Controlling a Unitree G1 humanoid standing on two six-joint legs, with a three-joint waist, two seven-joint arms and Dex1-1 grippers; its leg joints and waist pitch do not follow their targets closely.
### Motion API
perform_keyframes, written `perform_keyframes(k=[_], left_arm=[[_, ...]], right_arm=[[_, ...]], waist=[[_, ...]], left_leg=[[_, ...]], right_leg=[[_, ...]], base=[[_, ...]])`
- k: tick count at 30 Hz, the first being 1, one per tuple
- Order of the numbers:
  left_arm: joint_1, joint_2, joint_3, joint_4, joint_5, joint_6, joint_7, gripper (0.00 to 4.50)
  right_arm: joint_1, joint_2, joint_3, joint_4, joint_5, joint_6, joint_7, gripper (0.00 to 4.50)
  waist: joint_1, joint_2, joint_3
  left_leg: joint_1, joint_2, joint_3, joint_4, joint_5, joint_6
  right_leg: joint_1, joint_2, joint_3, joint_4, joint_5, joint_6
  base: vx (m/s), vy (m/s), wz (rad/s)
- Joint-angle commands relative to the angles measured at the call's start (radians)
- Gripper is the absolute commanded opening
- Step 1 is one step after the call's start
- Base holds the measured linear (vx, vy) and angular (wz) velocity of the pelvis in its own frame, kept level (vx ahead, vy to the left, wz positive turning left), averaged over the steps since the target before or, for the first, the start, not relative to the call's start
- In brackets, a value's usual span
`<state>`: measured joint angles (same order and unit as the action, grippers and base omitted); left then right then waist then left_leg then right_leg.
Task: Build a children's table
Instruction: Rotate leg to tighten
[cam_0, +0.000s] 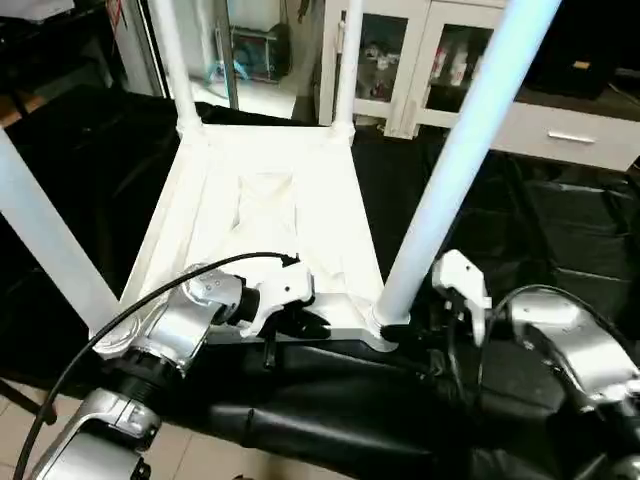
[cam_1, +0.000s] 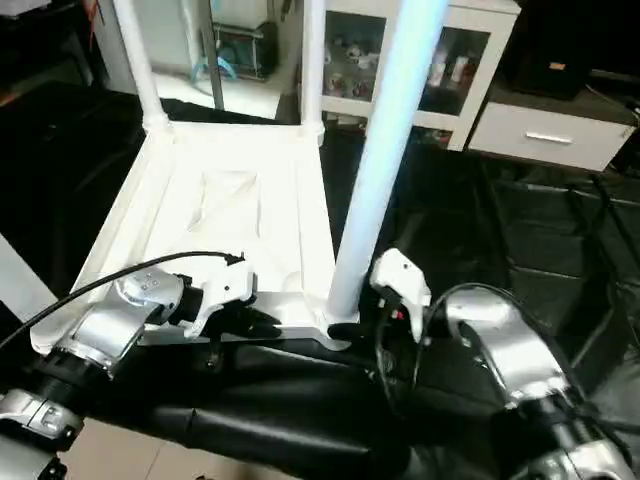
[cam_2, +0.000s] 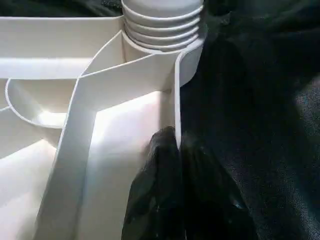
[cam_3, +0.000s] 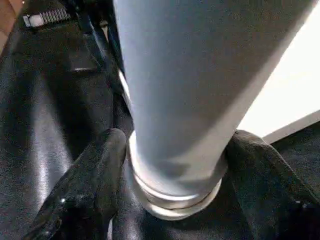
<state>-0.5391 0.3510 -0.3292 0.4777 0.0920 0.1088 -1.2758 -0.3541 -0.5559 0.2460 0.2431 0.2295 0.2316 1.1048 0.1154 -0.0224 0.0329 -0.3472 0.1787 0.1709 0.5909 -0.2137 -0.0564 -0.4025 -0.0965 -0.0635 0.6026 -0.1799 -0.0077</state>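
The white table top (cam_0: 270, 215) lies upside down on black cloth, its ribbed underside facing up. Two legs (cam_0: 172, 60) (cam_0: 347, 60) stand in the far corner sockets, and a third leg (cam_0: 50, 240) rises at the near left corner. My left gripper (cam_0: 305, 322) is shut on the top's near rim (cam_2: 176, 90), just beside the threaded leg end (cam_2: 162, 22) in the near right socket. My right gripper (cam_0: 398, 327) is shut on the base of that near right leg (cam_0: 450, 170). One finger (cam_3: 95, 175) sits on each side of the tube (cam_3: 200, 85).
Black cloth (cam_0: 560, 250) covers the work surface around the top. A white cabinet with glass doors (cam_0: 440, 50) and a drawer unit (cam_0: 570, 135) stand behind. A black cable (cam_0: 120, 320) loops over my left forearm. Pale floor (cam_0: 200, 455) shows past the near edge.
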Motion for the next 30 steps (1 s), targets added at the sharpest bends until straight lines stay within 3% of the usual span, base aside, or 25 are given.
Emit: perform_keyframes(k=[1, 8, 17, 20, 22, 24, 25, 26, 29, 30], left_arm=[[0.023, 0.001, -0.056, 0.038, 0.016, 0.013, -0.030, 0.00], [0.018, 0.002, -0.059, 0.046, 0.012, 0.012, -0.032, 0.00], [0.011, -0.009, -0.064, 0.075, 0.016, 0.006, -0.024, 0.00], [0.007, -0.020, -0.054, 0.088, 0.021, 0.012, 0.017, 0.00], [-0.006, -0.067, -0.021, 0.126, 0.005, 0.039, 0.096, 0.00], [-0.015, -0.090, -0.009, 0.144, -0.001, 0.053, 0.126, 0.00], [-0.025, -0.107, -0.005, 0.161, 0.001, 0.065, 0.150, 0.00], [-0.037, -0.119, -0.007, 0.180, 0.010, 0.065, 0.171, 0.00], [-0.070, -0.147, -0.015, 0.230, 0.040, 0.068, 0.231, 0.00], [-0.100, -0.173, -0.021, 0.269, 0.060, 0.077, 0.276, 0.00]], right_arm=[[-0.015, 0.011, 0.017, 0.019, -0.013, -0.003, 0.020, 3.08], [-0.044, 0.033, 0.017, 0.071, -0.017, -0.028, 0.027, 2.68], [-0.028, 0.047, 0.011, 0.076, -0.020, -0.037, 0.036, 2.66], [-0.024, 0.070, -0.014, 0.088, -0.023, -0.040, -0.027, 2.66], [-0.028, 0.150, -0.080, 0.145, -0.038, -0.032, -0.229, 2.66], [-0.022, 0.191, -0.109, 0.155, -0.033, -0.009, -0.316, 2.65], [-0.013, 0.220, -0.123, 0.150, -0.036, -0.004, -0.374, 2.64], [-0.006, 0.246, -0.136, 0.144, -0.036, 0.011, -0.423, 2.64], [0.006, 0.305, -0.156, 0.134, -0.062, 0.031, -0.554, 2.63], [0.012, 0.351, -0.171, 0.125, -0.083, 0.057, -0.651, 2.63]], waist=[[0.001, -0.008, -0.051], [0.000, -0.005, -0.050], [-0.001, -0.005, -0.048], [-0.001, -0.005, -0.047], [-0.006, -0.005, -0.037], [-0.010, -0.006, -0.034], [-0.018, -0.004, -0.033], [-0.018, 0.003, -0.033], [-0.025, 0.000, -0.033], [-0.026, 0.006, -0.034]], left_leg=[[0.002, 0.049, -0.008, -0.070, -0.118, 0.060], [0.001, 0.050, -0.008, -0.071, -0.133, 0.056], [0.002, 0.050, -0.009, -0.075, -0.160, 0.038], [0.001, 0.050, -0.009, -0.076, -0.169, 0.035], [0.003, 0.046, -0.010, -0.085, -0.249, 0.007], [0.006, 0.043, -0.015, -0.088, -0.292, -0.015], [0.003, 0.042, -0.023, -0.094, -0.327, -0.029], [0.008, 0.043, -0.024, -0.095, -0.338, -0.032], [0.014, 0.039, -0.026, -0.096, -0.371, -0.034], [0.014, 0.039, -0.028, -0.097, -0.370, -0.037]], right_leg=[[0.053, -0.058, 0.041, -0.050, -0.076, -0.257], [0.053, -0.059, 0.041, -0.053, -0.103, -0.256], [0.052, -0.058, 0.041, -0.058, -0.142, -0.241], [0.052, -0.059, 0.042, -0.059, -0.154, -0.239], [0.047, -0.060, 0.042, -0.076, -0.289, -0.206], [0.046, -0.061, 0.039, -0.086, -0.394, -0.173], [0.045, -0.064, 0.037, -0.095, -0.501, -0.119], [0.040, -0.063, 0.038, -0.100, -0.515, -0.109], [0.031, -0.060, 0.036, -0.112, -0.569, -0.075], [0.032, -0.062, 0.036, -0.111, -0.566, -0.074]], base=[[0.000, 0.000, 0.00], [0.000, 0.000, 0.00], [0.000, 0.000, 0.00], [0.000, 0.000, 0.00], [0.000, 0.000, 0.00], [0.000, 0.000, 0.00], [0.000, 0.000, 0.00], [0.000, 0.000, 0.00], [0.000, 0.000, 0.00], [0.000, 0.000, 0.00]])
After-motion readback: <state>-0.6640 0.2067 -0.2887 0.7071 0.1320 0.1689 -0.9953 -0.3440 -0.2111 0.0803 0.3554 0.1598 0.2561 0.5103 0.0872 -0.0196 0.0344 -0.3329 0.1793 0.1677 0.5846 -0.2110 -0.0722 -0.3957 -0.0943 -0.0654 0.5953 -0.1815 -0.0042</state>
